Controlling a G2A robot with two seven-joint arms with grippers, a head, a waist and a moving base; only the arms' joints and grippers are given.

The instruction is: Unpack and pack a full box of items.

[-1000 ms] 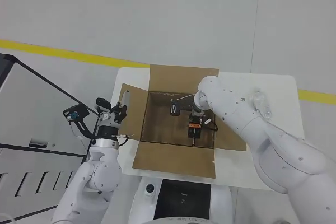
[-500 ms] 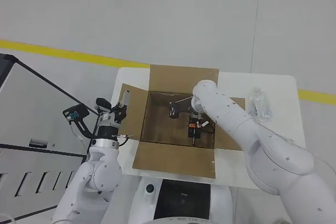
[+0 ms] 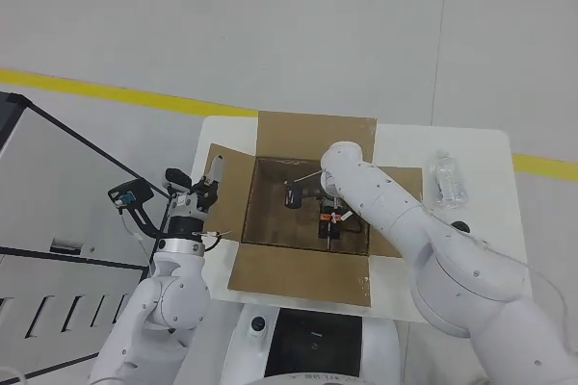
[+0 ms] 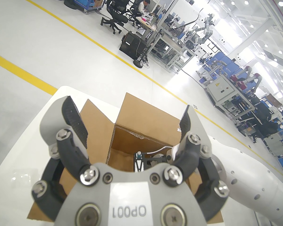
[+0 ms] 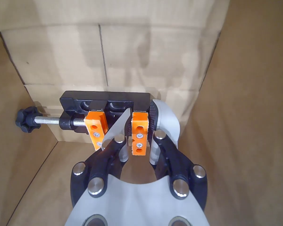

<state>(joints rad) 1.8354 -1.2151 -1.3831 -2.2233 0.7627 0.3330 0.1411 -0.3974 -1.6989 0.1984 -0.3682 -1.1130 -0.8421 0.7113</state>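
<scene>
Worktop [image 3: 482, 144] white, carrying an open cardboard box [image 3: 313, 130] with its flaps spread. Right arm is down inside the box. Clear bottle [image 3: 446, 181] lies on the worktop just beside the box's right flap. Left tool [image 4: 127, 109] sits outside the box by the left flap, fingers spread wide. Right tool [image 5: 141, 118] is low in the box, pinched narrow on a small vise [image 5: 103, 102], one finger between the orange blocks, the other against the black frame end. Vise is deep in the box near a corner.
</scene>
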